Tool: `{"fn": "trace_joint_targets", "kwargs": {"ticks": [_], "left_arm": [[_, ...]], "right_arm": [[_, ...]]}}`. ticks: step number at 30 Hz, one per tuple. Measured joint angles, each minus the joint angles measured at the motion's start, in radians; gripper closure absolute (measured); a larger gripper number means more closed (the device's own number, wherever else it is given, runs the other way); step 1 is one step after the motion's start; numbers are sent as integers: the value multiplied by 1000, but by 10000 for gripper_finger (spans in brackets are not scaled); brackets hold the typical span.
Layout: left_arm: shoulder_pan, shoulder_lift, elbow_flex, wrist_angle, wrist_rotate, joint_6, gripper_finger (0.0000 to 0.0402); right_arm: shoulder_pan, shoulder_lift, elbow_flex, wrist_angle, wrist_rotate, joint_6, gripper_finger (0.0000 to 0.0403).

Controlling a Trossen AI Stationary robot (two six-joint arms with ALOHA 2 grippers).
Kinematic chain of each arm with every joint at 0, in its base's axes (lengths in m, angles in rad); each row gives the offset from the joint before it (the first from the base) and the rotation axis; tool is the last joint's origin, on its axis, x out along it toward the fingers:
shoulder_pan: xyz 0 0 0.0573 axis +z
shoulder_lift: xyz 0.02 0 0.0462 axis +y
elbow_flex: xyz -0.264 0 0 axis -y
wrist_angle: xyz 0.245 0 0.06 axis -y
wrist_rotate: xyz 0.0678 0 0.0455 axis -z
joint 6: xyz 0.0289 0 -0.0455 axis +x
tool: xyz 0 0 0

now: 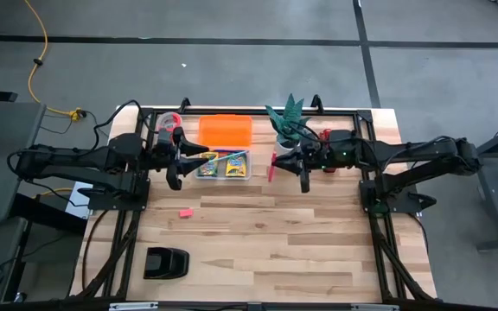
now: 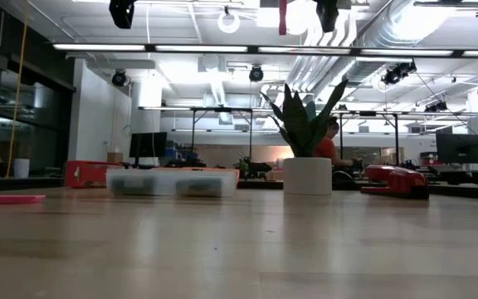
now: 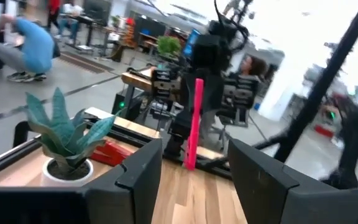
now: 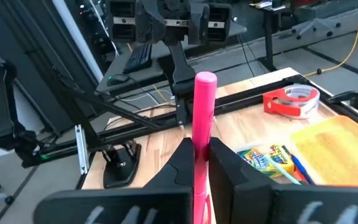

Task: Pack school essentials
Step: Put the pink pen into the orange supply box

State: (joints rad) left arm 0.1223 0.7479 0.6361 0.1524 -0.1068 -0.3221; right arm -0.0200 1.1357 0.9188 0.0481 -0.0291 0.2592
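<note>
My right gripper (image 4: 202,163) is shut on a pink marker (image 4: 204,118) and hangs high above the table, right of a clear box (image 1: 223,165). The box holds two yellow-and-green crayon boxes (image 4: 267,158) and some pens. In the high view the marker (image 1: 272,167) sits just left of the right gripper (image 1: 303,166). My left gripper (image 1: 178,169) is open and holds nothing, hovering at the box's left end; its wrist view looks between its fingers (image 3: 194,180) at the marker (image 3: 193,124). A tiny pink eraser (image 1: 185,211) lies flat on the wood nearer the table's near edge. My right gripper pinches the pink marker between its two fingers (image 4: 185,163), on the shaft (image 4: 202,146) below its upper end. The fingers reach in level from the table's right and lie across the marker. The marker stands roughly upright, lifted clear of the table (image 2: 283,17).
An orange lid (image 1: 226,131) lies behind the box. A red tape dispenser (image 1: 169,121) sits at the far left, a potted plant (image 1: 288,121) and a red object (image 1: 325,136) at the far right. A black object (image 1: 165,262) is near the front left. People are in the room beyond.
</note>
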Motion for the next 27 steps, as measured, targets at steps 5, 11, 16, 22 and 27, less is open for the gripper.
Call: {"fn": "trace_joint_targets", "kwargs": {"ticks": [5,11,16,22,27], "left_arm": [[5,72,2,38,-61,-77,229],[0,240,41,39,69,-87,229],[0,387,97,91,77,-58,229],[1,465,138,104,79,-45,229],[0,491,142,221,124,-42,229]], "right_arm": [[0,95,30,-7,0,9,402],[0,274,165,-2,-28,-24,402],[-7,370,282,-4,-80,-55,402],[-20,384,327,8,-103,-59,402],[-33,381,329,3,-105,-51,402]]}}
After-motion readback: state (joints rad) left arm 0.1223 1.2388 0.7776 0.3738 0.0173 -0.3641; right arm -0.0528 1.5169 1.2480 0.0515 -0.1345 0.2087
